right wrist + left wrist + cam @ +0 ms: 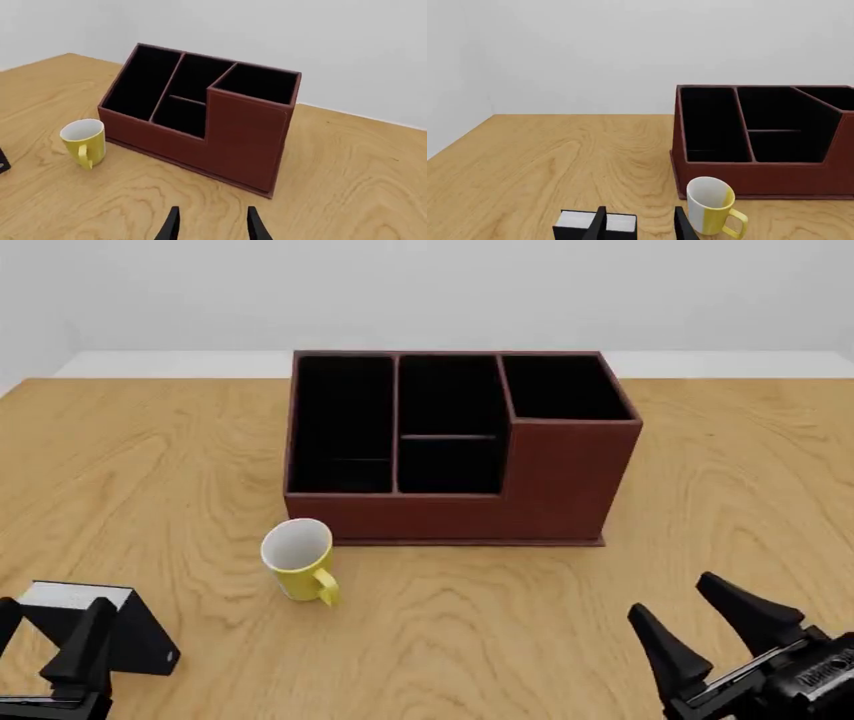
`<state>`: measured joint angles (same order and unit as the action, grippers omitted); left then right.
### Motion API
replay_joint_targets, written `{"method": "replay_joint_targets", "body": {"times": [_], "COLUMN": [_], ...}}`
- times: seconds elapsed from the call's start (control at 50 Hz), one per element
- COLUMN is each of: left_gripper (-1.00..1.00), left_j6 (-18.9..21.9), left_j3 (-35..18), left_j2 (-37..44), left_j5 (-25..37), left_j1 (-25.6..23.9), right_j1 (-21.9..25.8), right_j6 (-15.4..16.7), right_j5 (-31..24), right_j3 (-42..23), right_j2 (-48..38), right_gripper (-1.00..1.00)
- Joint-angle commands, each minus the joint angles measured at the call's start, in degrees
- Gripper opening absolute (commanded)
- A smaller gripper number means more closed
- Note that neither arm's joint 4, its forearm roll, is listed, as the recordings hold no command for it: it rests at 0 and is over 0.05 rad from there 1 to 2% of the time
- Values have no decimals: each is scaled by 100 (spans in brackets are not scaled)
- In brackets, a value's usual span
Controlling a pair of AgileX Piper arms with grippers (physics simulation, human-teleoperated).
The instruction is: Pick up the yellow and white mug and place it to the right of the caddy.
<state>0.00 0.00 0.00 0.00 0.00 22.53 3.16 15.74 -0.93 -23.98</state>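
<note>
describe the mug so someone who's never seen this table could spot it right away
Find the big red-brown caddy in the middle of the wooden table. Just in front of its near left corner stands the mug, upright and apart from it. It is the only yellow thing there, white inside, its loop handle facing the arms' side; the other small item nearby is a black box with a white top.

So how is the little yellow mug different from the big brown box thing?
The small yellow and white ceramic mug is round with a loop handle; the large red-brown rectangular caddy is boxy, far bigger, with black compartments. The mug is white inside; the caddy is black. Both stand upright on the wooden table.
</note>
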Motion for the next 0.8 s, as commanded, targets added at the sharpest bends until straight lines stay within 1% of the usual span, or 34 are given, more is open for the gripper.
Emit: {"method": "replay_joint_targets", "body": {"times": [0.02, 0.06, 0.26, 0.58, 0.68, 0.8], "left_gripper": [100, 100, 100, 100, 100, 100], "left_j6": [0, 0, 0, 0, 0, 0], "left_j3": [0, 0, 0, 0, 0, 0], "left_j2": [0, 0, 0, 0, 0, 0], "left_j5": [0, 0, 0, 0, 0, 0], "left_j1": [0, 0, 0, 0, 0, 0], "right_j1": [453, 532, 810, 1184, 1326, 1451], "right_j6": [102, 125, 168, 206, 255, 265], "right_j5": [1046, 1272, 1735, 2846, 2974, 3290], "right_j3": [17, 35, -37, -184, -278, -387], "right_j2": [-1167, -1414, -1997, -3296, -3506, -3963], "right_gripper": [100, 100, 100, 100, 100, 100]}}
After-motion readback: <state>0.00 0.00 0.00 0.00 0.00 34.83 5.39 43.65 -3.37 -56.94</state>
